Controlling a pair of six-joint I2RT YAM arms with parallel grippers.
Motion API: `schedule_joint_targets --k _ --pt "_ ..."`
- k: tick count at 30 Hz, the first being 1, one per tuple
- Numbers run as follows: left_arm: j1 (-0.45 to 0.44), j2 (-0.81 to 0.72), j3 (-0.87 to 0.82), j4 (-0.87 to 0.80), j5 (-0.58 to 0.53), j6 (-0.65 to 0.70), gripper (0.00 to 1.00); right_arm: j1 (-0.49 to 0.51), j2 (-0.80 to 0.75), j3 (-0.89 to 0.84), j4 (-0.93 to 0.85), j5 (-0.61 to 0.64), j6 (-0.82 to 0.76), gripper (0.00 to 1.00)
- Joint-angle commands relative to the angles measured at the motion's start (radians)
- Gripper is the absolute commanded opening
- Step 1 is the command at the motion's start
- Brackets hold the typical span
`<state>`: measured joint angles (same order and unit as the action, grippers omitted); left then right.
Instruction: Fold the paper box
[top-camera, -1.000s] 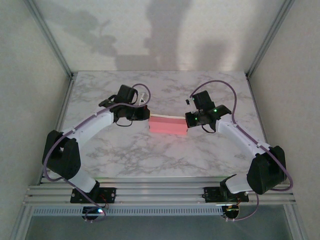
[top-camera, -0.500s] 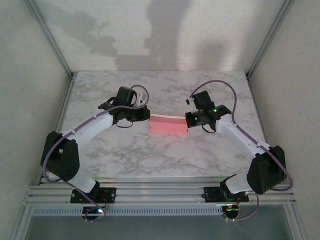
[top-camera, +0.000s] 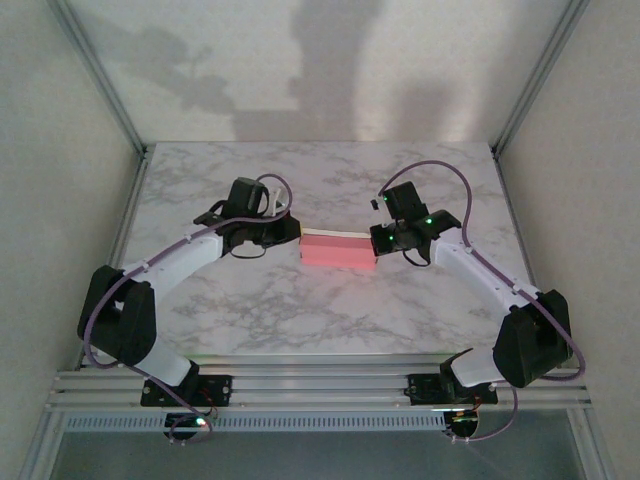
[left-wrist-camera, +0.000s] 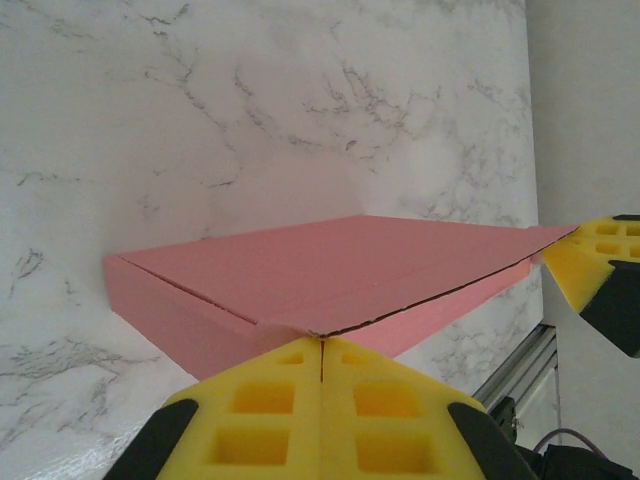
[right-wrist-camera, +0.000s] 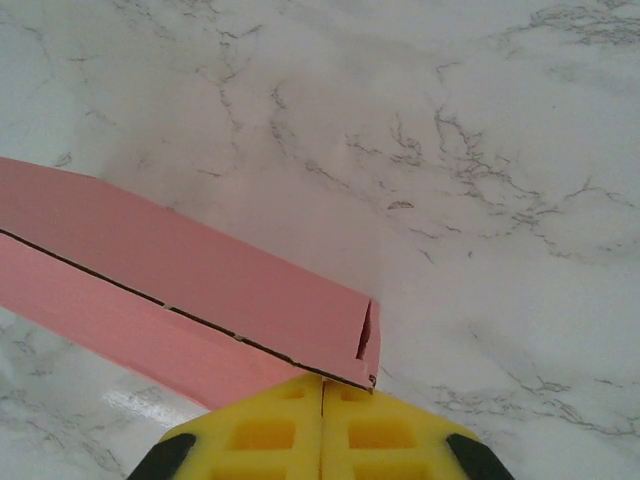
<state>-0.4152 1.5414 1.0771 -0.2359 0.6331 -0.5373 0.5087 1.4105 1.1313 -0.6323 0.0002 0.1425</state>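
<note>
Top external view: the pink paper box is lying folded near the middle of the bench. I have my left tool and right tool, both pinched shut on its thin cardboard edge, at its opposite ends, probably to square it.

pink paper box, closed yellow fingers, marble table

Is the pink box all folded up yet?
Nearly. The paper box already lies flat as a closed pink shape. The shut left pincer and shut right pincer pinch its two ends. Left: the end flap by the right pincer gapes a little.
</note>
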Motion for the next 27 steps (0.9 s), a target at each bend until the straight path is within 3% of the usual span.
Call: schedule_joint_targets --k 1,10,27 --pt "-0.005 -0.024 -0.025 -0.024 0.043 0.036 0.0 0.025 0.013 0.002 0.019 -0.049 0.003 0.06" --pt "0.01 -0.033 -0.017 -0.158 -0.029 0.217 0.0 0.025 0.017 0.01 0.013 -0.045 -0.003 0.06" --pt "0.015 -0.002 -0.047 -0.146 -0.071 0.256 0.03 0.026 0.011 -0.009 0.024 -0.003 0.031 0.05"
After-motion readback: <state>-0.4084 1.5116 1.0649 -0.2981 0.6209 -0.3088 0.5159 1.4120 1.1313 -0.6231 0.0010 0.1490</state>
